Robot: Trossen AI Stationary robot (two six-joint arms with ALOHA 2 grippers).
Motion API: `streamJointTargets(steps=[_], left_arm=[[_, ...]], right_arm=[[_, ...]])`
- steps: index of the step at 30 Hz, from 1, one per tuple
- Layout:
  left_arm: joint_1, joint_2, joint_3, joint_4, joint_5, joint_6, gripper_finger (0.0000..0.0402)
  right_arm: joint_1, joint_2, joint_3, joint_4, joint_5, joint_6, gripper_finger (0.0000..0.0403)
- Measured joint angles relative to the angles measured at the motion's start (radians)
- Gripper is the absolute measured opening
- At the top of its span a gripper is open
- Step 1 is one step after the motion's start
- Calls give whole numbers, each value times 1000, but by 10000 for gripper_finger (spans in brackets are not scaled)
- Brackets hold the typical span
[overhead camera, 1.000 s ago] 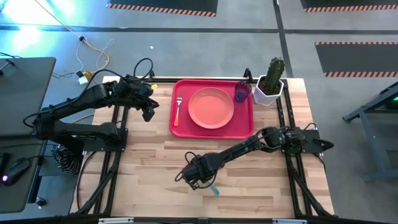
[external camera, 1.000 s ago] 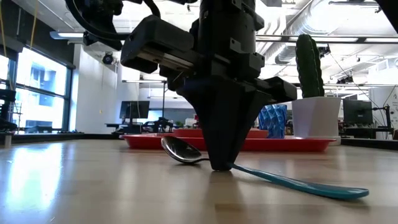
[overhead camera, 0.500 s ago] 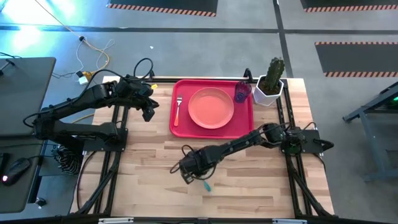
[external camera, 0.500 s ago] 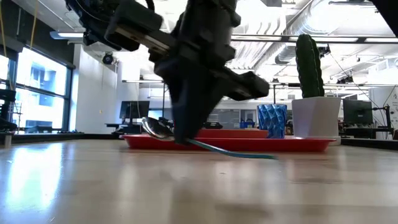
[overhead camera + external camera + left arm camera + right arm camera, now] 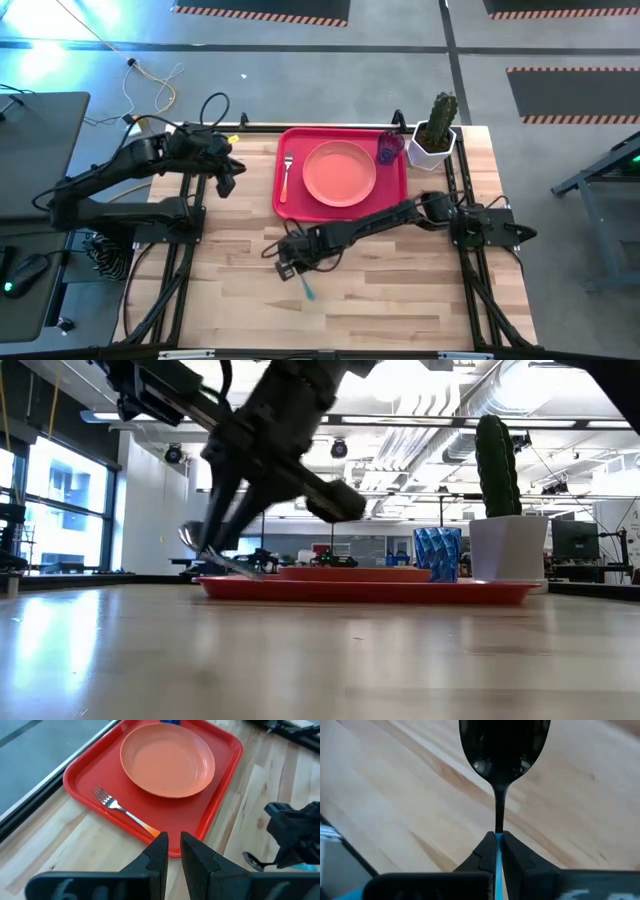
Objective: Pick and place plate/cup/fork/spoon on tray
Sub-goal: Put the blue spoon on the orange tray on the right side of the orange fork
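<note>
Pinched tight on the neck of a slim spoon with a dark metal bowl and light blue handle, the right gripper's fingers hold it clear above the pale wooden desk, over the boards just off the near left corner of the large red rectangular plastic tray. In the high view the right gripper sits at the end of its dark arm stretched across from the desk's right edge, the blue handle poking out toward the near edge.

The left gripper hovers beyond the tray's left edge, its fingers drawn nearly together around nothing.

On the tray, a round salmon-pink shallow plate fills the middle, a silver-tined fork with an orange-red handle lies along the left rim, and a small translucent blue-purple tumbler stands in the far right corner. A white pot with a green cactus stands at the desk's far right corner, just beside the tray.

Around the desk lies grey floor with striped hazard tape; the low view looks into a room with tall windows and ceiling ducts.
</note>
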Motion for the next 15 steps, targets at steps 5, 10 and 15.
streamJointTargets(steps=[5,10,15], left_arm=[[0,-42,0,-4,0,-1,42],[0,-64,0,-4,0,-1,42],[0,-63,0,-4,0,-1,42]], right_arm=[[-35,0,80,-3,82,-40,1],[-93,-2,160,-4,167,-74,1],[-157,-2,205,-6,259,-84,1]])
